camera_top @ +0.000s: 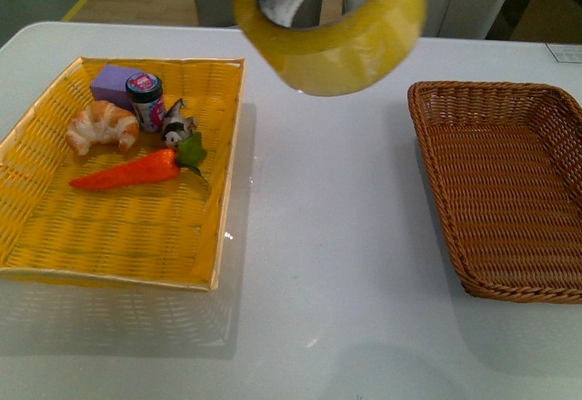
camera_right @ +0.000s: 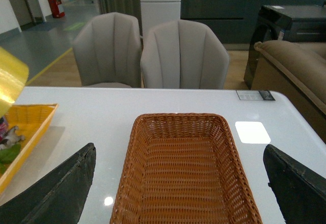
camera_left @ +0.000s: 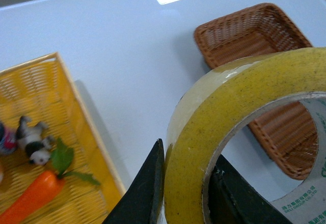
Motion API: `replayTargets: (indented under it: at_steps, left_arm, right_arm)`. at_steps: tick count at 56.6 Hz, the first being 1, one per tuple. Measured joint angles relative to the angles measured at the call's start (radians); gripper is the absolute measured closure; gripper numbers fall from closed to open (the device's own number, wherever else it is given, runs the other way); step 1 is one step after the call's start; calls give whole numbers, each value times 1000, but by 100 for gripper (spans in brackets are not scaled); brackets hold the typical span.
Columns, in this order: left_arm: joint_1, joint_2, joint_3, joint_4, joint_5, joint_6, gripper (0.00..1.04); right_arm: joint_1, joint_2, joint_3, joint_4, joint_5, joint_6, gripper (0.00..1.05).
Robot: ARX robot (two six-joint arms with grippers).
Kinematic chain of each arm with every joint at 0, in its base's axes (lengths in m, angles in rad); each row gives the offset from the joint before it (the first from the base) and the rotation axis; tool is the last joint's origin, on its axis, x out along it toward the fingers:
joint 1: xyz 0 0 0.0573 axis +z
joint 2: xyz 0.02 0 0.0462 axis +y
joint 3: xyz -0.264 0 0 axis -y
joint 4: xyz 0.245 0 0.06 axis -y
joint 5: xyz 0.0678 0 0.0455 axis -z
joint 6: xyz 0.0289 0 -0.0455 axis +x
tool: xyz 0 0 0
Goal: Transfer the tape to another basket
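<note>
Above the white desk (camera_top: 318,236), between the yellow basket (camera_top: 232,155) and the brown wicker basket (camera_top: 509,182), the packing tape (camera_top: 336,36) hung in the air. The left gripper (camera_left: 188,152) pinched its wall, one finger outside the roll and one inside the core. The right gripper (camera_right: 179,150) stood wide and empty, facing the brown wicker basket. The lift-out looked done; the carry across and the release into that empty basket were left.
</note>
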Motion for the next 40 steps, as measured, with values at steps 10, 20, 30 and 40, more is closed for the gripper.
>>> replayTargets:
  at_steps: [10, 20, 30, 40]
  left_arm:
    - [-96, 11, 45, -22, -38, -12, 90]
    - [-127, 21, 51, -35, -60, -13, 90]
    - [-133, 25, 54, -53, -65, -13, 90]
    - [-133, 25, 55, -64, -64, -13, 90]
  right_arm:
    - [0, 0, 0, 0, 0, 0, 9]
    - [0, 0, 0, 0, 0, 0, 9]
    - [18, 340, 149, -213, -61, 311, 9]
    - [24, 666, 216, 171, -269, 473, 9]
